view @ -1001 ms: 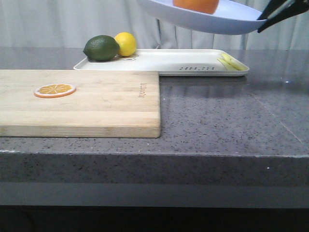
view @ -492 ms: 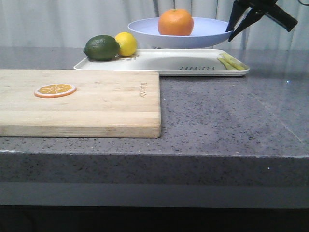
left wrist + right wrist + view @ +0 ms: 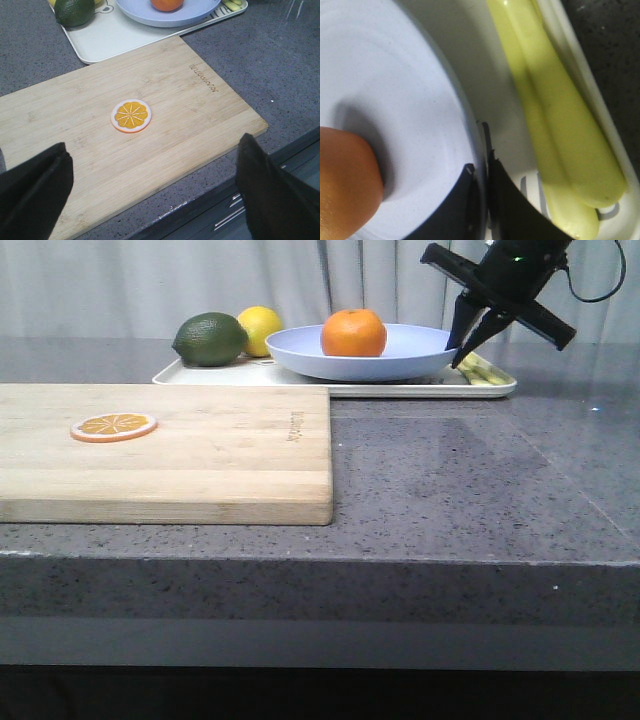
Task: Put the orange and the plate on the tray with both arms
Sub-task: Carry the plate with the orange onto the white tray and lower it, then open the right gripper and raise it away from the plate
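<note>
The whole orange (image 3: 353, 332) sits in the lavender-blue plate (image 3: 405, 352), and the plate rests on the white tray (image 3: 345, 386) at the back of the counter. My right gripper (image 3: 461, 348) is shut on the plate's right rim; in the right wrist view the plate's rim (image 3: 465, 145) sits pinched between the two black fingers, with the orange (image 3: 345, 185) at the edge. My left gripper (image 3: 152, 192) is open and empty, above the front edge of the cutting board. The plate (image 3: 135, 11), the orange (image 3: 166, 4) and the tray (image 3: 110, 37) also show in the left wrist view.
A light wooden cutting board (image 3: 200, 455) with a flat orange slice (image 3: 113, 426) lies at front left. A dark green avocado (image 3: 210, 339) and a yellow lemon (image 3: 262, 328) sit at the tray's left end. Pale yellow-green pods (image 3: 480, 370) lie at its right end, beside the plate.
My right gripper has lowered the plate with the orange from high above the tray down onto it. The left arm's view has no earlier frame.
</note>
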`<state>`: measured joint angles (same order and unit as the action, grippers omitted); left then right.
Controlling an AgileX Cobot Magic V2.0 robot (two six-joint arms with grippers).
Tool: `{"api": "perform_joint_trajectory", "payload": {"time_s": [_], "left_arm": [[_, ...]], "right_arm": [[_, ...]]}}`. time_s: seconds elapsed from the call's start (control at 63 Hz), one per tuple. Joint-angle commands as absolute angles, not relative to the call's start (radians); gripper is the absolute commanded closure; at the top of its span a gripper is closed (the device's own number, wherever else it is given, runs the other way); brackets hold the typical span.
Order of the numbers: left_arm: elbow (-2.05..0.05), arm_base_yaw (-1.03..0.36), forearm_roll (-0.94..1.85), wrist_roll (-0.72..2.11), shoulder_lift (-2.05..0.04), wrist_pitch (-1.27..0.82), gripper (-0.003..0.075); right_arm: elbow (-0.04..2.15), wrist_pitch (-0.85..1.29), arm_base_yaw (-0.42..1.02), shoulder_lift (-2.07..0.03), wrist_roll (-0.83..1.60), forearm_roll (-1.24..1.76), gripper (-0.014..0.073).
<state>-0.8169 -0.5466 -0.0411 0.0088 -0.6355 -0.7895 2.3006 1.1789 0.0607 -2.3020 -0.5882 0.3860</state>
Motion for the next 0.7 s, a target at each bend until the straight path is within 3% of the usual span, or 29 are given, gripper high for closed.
{"api": "perform_joint_trajectory", "payload": {"time_s": [0.0,0.683], "left_arm": [[-0.843,-0.542,-0.034,0.000,-0.638,-0.714,0.0080],[-0.843,-0.542,-0.034,0.000,-0.638,-0.714,0.0080]], "right_arm": [[2.340,1.149,0.059,-2.230,-0.587,0.426,0.0712],[2.340,1.070,0.059,-2.246,-0.580,0.427,0.0684]]}}
